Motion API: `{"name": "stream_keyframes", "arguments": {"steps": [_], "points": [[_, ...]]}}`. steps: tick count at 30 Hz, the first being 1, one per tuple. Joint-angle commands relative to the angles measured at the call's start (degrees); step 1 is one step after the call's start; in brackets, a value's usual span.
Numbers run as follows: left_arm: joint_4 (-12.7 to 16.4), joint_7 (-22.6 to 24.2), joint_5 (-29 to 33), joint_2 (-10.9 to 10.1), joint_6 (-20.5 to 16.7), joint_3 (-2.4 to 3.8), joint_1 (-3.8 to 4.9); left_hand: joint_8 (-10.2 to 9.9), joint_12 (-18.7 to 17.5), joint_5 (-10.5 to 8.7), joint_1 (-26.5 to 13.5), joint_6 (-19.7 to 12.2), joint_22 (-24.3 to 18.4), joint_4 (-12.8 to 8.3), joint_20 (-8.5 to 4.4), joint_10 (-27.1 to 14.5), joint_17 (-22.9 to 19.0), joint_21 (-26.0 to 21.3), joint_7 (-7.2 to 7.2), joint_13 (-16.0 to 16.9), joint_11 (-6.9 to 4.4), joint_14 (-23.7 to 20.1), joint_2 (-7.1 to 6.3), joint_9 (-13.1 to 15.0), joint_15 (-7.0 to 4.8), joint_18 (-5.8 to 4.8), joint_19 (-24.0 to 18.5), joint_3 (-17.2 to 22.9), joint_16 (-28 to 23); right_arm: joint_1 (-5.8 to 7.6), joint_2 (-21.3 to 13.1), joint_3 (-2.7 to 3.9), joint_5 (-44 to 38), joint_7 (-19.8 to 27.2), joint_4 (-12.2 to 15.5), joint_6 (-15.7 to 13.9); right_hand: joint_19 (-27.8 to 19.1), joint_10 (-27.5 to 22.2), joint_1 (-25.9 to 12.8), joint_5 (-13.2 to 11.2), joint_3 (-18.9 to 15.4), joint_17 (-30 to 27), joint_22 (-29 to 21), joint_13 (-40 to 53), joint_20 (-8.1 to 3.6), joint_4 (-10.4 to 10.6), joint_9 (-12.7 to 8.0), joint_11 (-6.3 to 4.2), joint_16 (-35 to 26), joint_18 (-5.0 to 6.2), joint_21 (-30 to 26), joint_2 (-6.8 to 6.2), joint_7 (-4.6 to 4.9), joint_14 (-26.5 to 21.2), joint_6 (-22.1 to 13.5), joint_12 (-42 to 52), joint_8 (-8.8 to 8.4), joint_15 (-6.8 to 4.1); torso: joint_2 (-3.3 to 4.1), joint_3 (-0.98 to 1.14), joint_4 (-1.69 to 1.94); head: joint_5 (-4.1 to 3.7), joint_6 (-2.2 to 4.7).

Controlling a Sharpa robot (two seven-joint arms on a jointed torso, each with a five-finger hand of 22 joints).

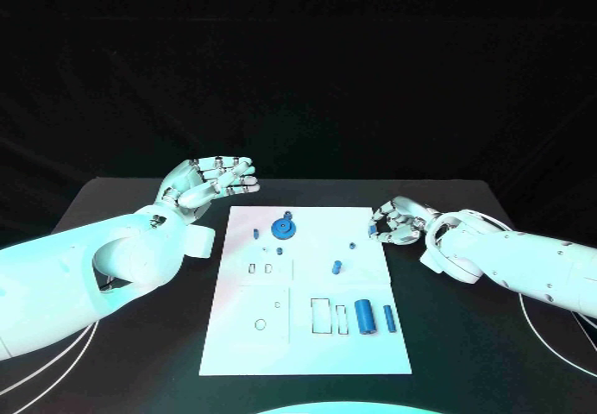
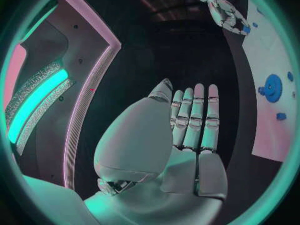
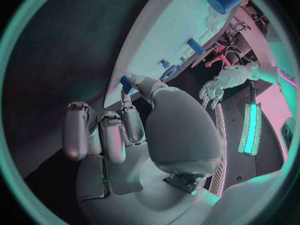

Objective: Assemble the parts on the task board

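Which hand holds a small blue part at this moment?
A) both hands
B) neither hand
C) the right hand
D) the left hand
C: the right hand pinches a small blue part at its fingertips by the task board, while the left hand is flat and bare.

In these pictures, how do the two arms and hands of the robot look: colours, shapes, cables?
Both arms are smooth, rounded white shells that widen toward the body. The left hand and the right hand are silver metal, with segmented fingers and a large smooth palm shell. Thin white cables loop beside the right arm, and similar ones trail under the left arm. I see no markings.
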Motion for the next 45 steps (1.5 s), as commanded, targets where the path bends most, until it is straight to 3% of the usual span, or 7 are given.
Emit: {"name": "stream_keyframes", "arguments": {"steps": [1,13,25,30,34,39,45], "points": [[0.10,0.30,-0.05,0.03,0.98,0.04,0.03,-0.19,-0.23,0.29,0.24,0.04,-0.05,-0.09,0.11,0.03,0.09,-0.25,0.33,-0.06,0.31,-0.46,-0.14,0.01,0.02,0.83,-0.17,0.33,-0.30,-0.08,0.06,-0.01,-0.31,-0.59,0.29,-1.66,0.31,0.14,-0.21,-0.20,0.07,11.50,3.44,1.74,-0.28,0.30,0.33,-0.43,-0.02,-0.12,0.37,0.50,-0.19,5.26,0.49,0.40,0.56,-0.49,0.00,-0.01,-0.03,-0.04,-0.04],[-0.10,0.26,-0.04,0.01,0.99,0.02,0.03,-0.19,-0.23,0.29,0.24,0.04,-0.05,-0.09,0.11,0.03,0.09,-0.25,0.33,-0.06,0.31,-0.46,-0.14,0.01,0.02,0.83,-0.17,0.33,-0.30,0.23,-0.49,0.04,-0.66,-5.17,3.08,-7.55,0.62,0.55,-1.12,-0.11,0.18,11.41,3.81,2.05,-0.65,1.12,0.55,-0.81,-0.05,-0.21,0.63,1.77,-0.60,5.25,0.63,0.65,1.06,-0.85,-0.23,-0.05,-0.02,-0.06,0.07],[-0.80,0.29,-0.01,0.23,0.97,-0.02,0.03,-0.20,-0.24,0.27,0.14,0.04,-0.06,-0.06,0.12,0.05,0.12,-0.26,0.34,-0.06,0.32,-0.45,-0.15,0.01,0.03,0.83,-0.17,0.42,-0.32,3.14,-0.74,0.35,-4.04,-10.97,12.07,-11.63,0.82,0.67,-0.84,0.04,0.96,11.54,4.05,2.17,-0.81,1.01,0.65,-0.98,-0.01,-0.27,0.82,2.43,-0.75,5.29,0.67,0.71,1.29,-1.01,-0.17,-0.06,0.05,-0.15,0.51],[-1.11,0.31,-0.01,0.37,1.02,-0.03,0.03,-0.21,-0.25,0.26,0.09,0.06,-0.08,-0.07,0.12,0.07,0.15,-0.27,0.31,-0.05,0.31,-0.45,-0.19,0.01,0.03,0.83,-0.17,0.51,-0.34,3.51,0.98,0.38,-5.59,-13.01,15.19,-11.39,0.81,0.70,-0.85,0.04,0.98,11.58,4.03,2.21,-0.82,1.02,0.65,-0.98,0.00,-0.26,0.81,2.44,-0.75,5.30,0.67,0.74,1.30,-1.02,-0.12,-0.07,0.08,0.19,0.51],[-1.33,0.31,-0.01,0.50,1.03,-0.04,0.03,-0.21,-0.25,0.26,0.07,0.06,-0.08,-0.07,0.12,0.07,0.16,-0.27,0.31,-0.05,0.31,-0.44,-0.20,0.01,0.03,0.83,-0.17,0.51,-0.34,3.49,3.24,0.39,-7.68,-15.18,16.99,-10.99,0.81,0.70,-0.85,0.04,0.98,11.58,4.03,2.21,-0.82,1.02,0.65,-0.98,0.00,-0.26,0.81,2.44,-0.75,5.30,0.67,0.74,1.30,-1.02,-0.08,0.00,0.15,1.05,0.45],[-1.47,0.27,-0.01,0.61,1.00,-0.06,0.03,-0.22,-0.25,0.24,-0.03,0.06,-0.09,-0.04,0.13,0.09,0.18,-0.27,0.32,-0.05,0.32,-0.44,-0.24,0.02,0.03,0.83,-0.17,0.53,-0.35,3.25,6.49,0.36,-10.03,-19.15,17.68,-11.01,0.81,0.79,-0.95,0.01,1.10,11.54,4.01,2.31,-0.86,1.06,0.73,-1.02,-0.01,-0.25,0.78,2.50,-0.81,5.29,0.82,0.82,1.46,-1.06,-0.17,-0.09,0.04,1.85,0.25],[-1.54,0.23,-0.01,0.73,0.99,-0.08,0.03,-0.22,-0.26,0.22,-0.11,0.07,-0.09,-0.02,0.13,0.10,0.19,-0.27,0.33,-0.05,0.32,-0.44,-0.25,0.02,0.03,0.83,-0.17,0.55,-0.36,2.32,10.01,0.28,-12.89,-22.21,18.11,-11.05,0.71,0.82,-1.14,-0.02,1.16,11.29,3.85,2.30,-0.91,1.14,0.81,-1.08,-0.09,-0.20,0.61,2.49,-0.89,5.24,0.97,0.81,1.63,-1.11,0.00,-0.10,-0.02,2.18,0.04]]}}
